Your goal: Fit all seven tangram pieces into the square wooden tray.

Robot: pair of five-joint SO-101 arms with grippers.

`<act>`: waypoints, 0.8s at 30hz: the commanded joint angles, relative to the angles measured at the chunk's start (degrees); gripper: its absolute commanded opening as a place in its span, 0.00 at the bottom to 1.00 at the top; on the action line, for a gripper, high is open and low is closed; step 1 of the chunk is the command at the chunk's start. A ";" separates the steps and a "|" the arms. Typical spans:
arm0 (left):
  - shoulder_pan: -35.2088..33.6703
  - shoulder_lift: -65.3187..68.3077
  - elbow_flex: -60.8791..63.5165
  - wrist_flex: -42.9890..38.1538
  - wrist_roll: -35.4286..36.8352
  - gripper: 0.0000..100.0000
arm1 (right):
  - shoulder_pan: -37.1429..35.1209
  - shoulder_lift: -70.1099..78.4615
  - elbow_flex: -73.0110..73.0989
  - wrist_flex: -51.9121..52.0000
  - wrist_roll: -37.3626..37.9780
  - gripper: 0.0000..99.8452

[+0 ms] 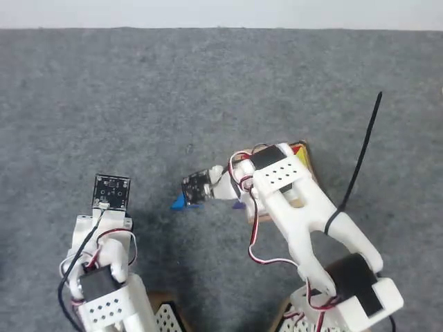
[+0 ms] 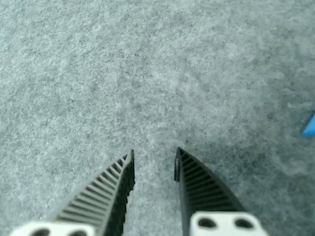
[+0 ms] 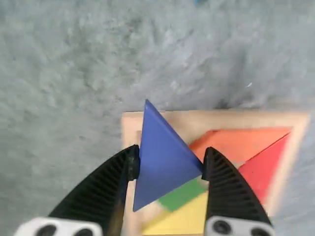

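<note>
Right gripper [image 3: 170, 160]: we see its jaws part-closed on a dark blue triangular tangram piece [image 3: 160, 164], pinched by two edges, presumably to lower it flat.
Square wooden tray [image 3: 129, 122]: right of centre in the high view, under the arm. It holds orange [image 3: 241, 142], red [image 3: 261, 169], green [image 3: 182, 194] and yellow [image 3: 172, 219] pieces. The triangle overhangs one corner, not yet seated.
Left gripper [image 2: 154, 162]: lower left of the high view, jaws narrowly parted over grey carpet [image 2: 147, 73], holding nothing.
Light blue piece [image 1: 178, 203]: on the carpet left of the tray; its shape is unclear to us.
</note>
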 commanded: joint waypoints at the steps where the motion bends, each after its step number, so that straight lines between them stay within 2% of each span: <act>1: -0.09 -0.35 -0.40 -0.62 -0.35 0.13 | 2.77 -3.38 -0.88 -3.12 9.76 0.16; 4: -0.09 -0.35 -0.40 -0.53 -0.35 0.13 | 4.79 -3.38 -0.79 -2.24 18.64 0.16; 8: -0.09 -0.35 -0.40 -0.53 -0.35 0.13 | 5.76 -3.38 -0.79 -1.98 19.52 0.18; 14: -0.09 -0.35 -0.40 -0.53 -0.35 0.13 | 5.67 -3.38 -0.88 -4.53 9.41 0.37; 18: -0.09 -0.35 -0.40 -0.53 -0.35 0.13 | 5.93 -3.38 -0.79 -5.41 6.51 0.41; 20: -0.09 -0.35 -0.40 -0.53 -0.35 0.13 | 5.67 -3.91 -0.97 -5.76 1.67 0.39; 21: -0.09 -0.35 -0.40 -0.53 -0.35 0.13 | 5.41 -4.00 -1.49 -5.14 -3.60 0.37; 24: -0.09 -0.35 -0.40 -0.53 -0.35 0.13 | 3.21 -4.00 -4.31 -2.95 -25.58 0.31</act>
